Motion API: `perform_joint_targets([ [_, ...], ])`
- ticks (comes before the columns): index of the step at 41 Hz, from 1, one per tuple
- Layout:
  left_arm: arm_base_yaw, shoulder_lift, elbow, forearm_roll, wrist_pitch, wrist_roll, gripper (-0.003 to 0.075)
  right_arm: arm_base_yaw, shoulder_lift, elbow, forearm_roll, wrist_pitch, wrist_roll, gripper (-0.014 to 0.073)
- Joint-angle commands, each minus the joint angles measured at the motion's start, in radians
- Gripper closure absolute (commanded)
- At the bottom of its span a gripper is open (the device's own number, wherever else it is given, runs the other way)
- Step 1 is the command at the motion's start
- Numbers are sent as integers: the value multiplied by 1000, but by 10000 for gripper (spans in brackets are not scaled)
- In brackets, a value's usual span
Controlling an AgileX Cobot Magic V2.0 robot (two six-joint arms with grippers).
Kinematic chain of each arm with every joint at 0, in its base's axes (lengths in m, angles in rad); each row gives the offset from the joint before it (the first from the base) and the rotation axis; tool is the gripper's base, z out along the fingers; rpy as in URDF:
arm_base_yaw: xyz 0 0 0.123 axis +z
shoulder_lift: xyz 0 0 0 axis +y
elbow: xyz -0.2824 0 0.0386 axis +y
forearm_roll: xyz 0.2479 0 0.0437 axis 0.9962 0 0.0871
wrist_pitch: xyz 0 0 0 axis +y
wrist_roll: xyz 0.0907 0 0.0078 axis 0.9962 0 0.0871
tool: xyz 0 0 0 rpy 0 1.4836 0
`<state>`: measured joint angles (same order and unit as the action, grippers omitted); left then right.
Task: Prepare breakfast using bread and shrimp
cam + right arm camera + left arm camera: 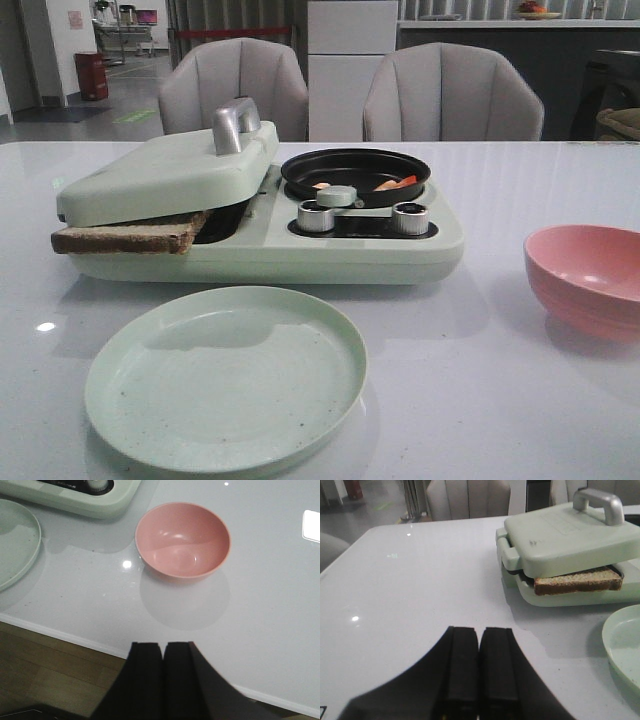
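The bread (pixel 125 237) lies in the pale green breakfast maker (pixel 300 250), its crust edge sticking out under the lowered lid (pixel 165 175); the left wrist view shows the same bread (pixel 577 581) under the lid (pixel 570 535). Shrimp (pixel 395 184) pieces, orange and pale, lie in the small black pan (pixel 355 172) on the maker's right half. My left gripper (pixel 480 632) is shut and empty above bare table, well short of the maker. My right gripper (pixel 163 647) is shut and empty over the table's front edge, near the pink bowl (pixel 182 540).
An empty pale green plate (pixel 225 375) sits in front of the maker, and an empty pink bowl (pixel 588 278) stands at the right. Two knobs (pixel 315 216) face forward below the pan. Two grey chairs (pixel 452 95) stand behind the table. Wooden floor (pixel 45 670) shows beyond the table edge.
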<state>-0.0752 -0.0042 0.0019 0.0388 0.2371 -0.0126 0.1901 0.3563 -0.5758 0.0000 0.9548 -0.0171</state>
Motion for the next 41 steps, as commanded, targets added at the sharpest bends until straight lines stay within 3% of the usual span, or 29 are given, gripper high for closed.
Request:
perform_joint_targets([
  [1,12,-20,32,4,-181,-32,619,1,9,-26,-5,-70,1,559],
  [13,21,-20,30,4,-367,-32,619,1,9,-26,-5,-71,1,559],
  [41,65,-20,30,-33,-362,-32,619,1,9,-26,-5,-71,1,559],
])
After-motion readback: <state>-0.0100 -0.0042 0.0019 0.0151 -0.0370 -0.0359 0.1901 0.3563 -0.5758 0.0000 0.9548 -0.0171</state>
